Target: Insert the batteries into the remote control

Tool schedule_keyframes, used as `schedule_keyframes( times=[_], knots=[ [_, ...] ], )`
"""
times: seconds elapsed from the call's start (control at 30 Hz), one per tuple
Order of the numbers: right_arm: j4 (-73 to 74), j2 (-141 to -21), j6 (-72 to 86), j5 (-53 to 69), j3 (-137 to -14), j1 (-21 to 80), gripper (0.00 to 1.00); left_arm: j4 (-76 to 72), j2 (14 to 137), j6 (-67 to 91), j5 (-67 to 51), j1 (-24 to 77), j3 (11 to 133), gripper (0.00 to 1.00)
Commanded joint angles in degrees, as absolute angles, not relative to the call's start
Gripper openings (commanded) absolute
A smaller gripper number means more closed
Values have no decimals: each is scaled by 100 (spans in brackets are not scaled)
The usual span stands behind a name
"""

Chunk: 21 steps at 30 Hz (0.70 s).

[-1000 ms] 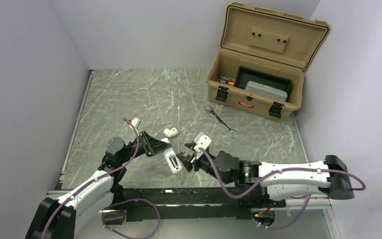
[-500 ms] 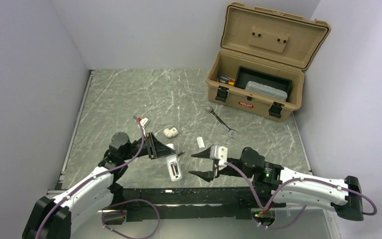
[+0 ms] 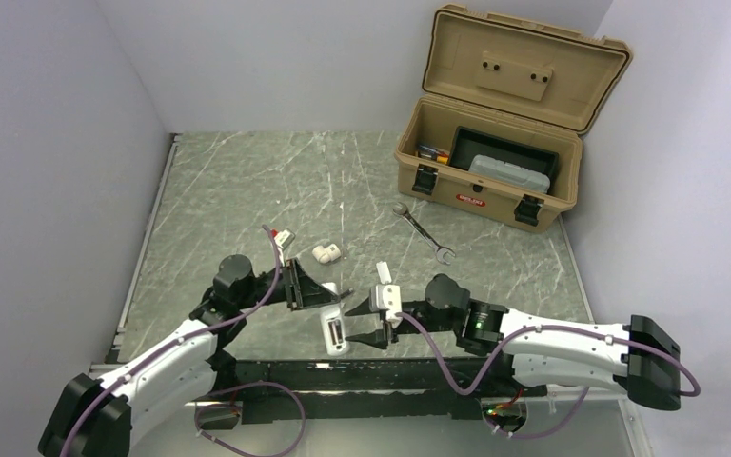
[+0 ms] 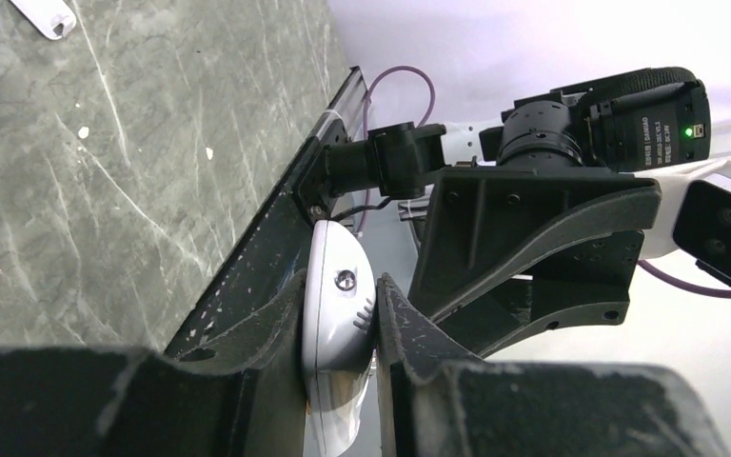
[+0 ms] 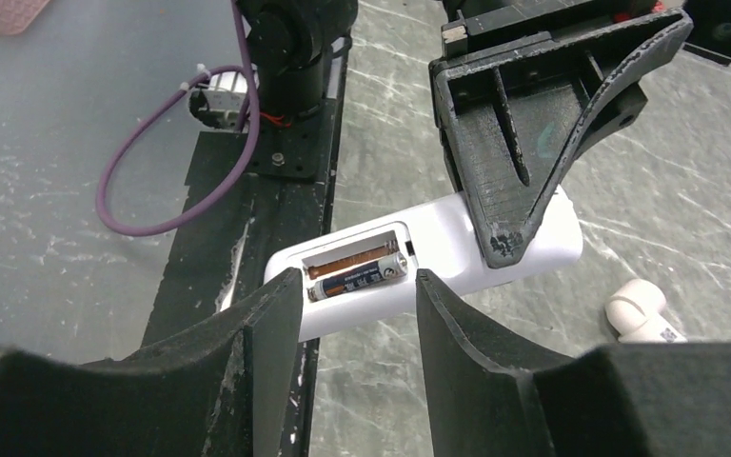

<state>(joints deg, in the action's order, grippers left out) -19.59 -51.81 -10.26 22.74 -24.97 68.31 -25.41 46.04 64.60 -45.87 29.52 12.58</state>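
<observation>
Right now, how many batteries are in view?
2, side by side in the open bay of the remote: a dark battery nearest the right wrist camera, a coppery battery behind it. More could be hidden in the toolbox.

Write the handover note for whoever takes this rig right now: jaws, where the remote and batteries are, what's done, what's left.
Left gripper: jaws shut on the remote control, holding it by one end with the battery compartment uncovered.
Right gripper: jaws open, in front of the remote's battery compartment, not gripping.
Batteries: both lie side by side in the compartment; I cannot tell whether they are fully seated.
Small white flat piece, probably the cover, lies on the table beyond the grippers.
Done: batteries in the compartment.
Left: check the seating, then likely refit the cover.
</observation>
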Motion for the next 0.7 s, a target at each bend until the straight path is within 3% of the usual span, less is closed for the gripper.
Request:
schedule_keyframes(
  times=[0.0, 0.3, 0.67],
  knots=[
    [-2668, -5430, -1116, 2830, -2796, 6675, 49, -3094, 4684, 6629, -4691, 3051, 1383, 0],
    [-3158, -5754, -1003, 3091, -2826, 6519, 48, -3557, 4906, 6780, -4705, 3202, 1337, 0],
    [-3103, -6025, -959, 3516, -2949, 6454, 39, -4162, 5128, 7061, -4729, 3243, 1213, 0]
  ],
)
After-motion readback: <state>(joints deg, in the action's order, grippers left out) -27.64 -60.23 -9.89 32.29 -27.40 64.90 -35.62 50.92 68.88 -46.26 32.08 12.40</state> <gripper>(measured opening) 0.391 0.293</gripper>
